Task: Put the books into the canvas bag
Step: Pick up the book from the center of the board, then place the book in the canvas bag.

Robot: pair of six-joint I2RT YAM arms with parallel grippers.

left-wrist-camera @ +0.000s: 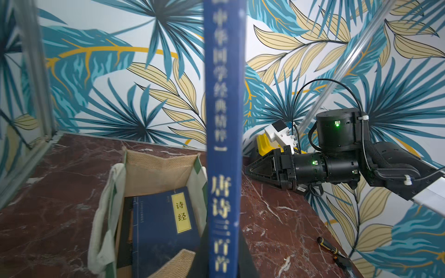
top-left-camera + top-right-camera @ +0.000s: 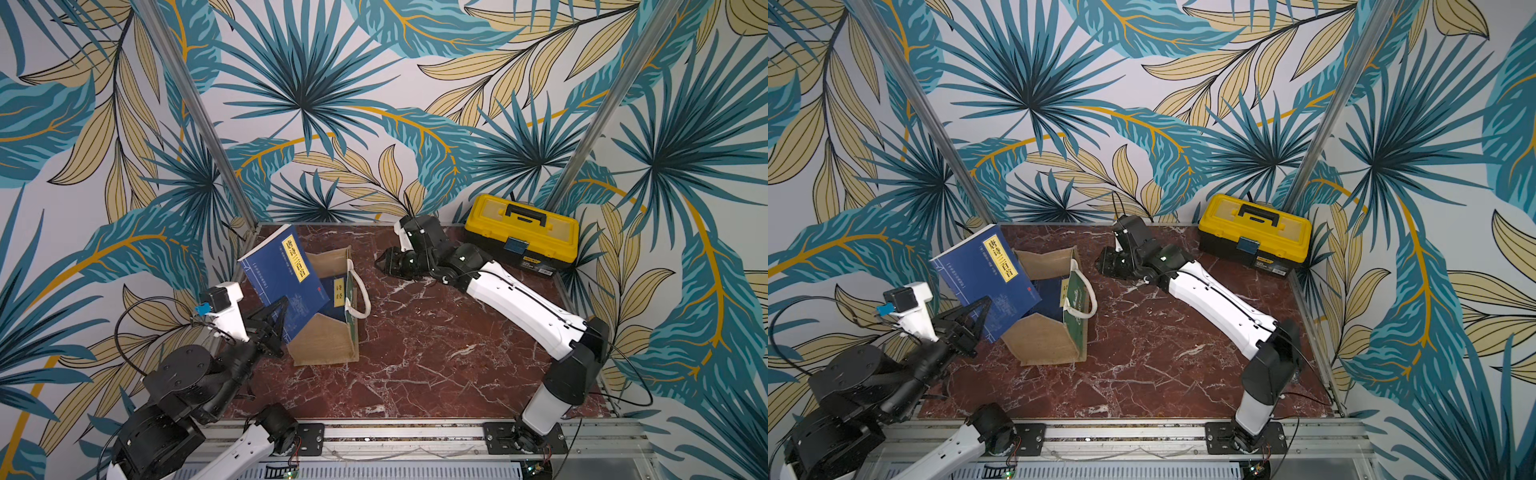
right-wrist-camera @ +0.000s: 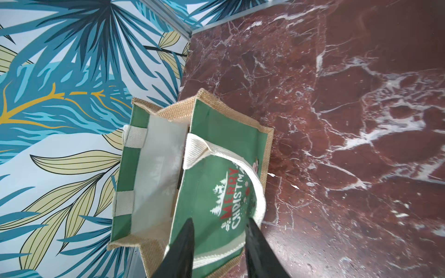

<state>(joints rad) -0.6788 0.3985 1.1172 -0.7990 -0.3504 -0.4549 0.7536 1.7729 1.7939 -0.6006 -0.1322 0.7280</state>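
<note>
Left gripper (image 2: 280,307) clamps held book (image 2: 286,266) "唐诗三百首" over canvas bag (image 2: 328,345) printed "MERRY CHRISTMAS"; inner book (image 2: 338,293) reads "诗经". Right gripper (image 3: 219,220): jaws parted, empty. Yellow toolbox (image 2: 521,232) at rear.

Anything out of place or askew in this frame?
Yes. The navy book clamped in the left tool hangs tilted, its lower corner over the canvas bag, whose near jute end looks folded inward. A screwdriver lies near the table edge in the left wrist view, unrelated to the task.
</note>
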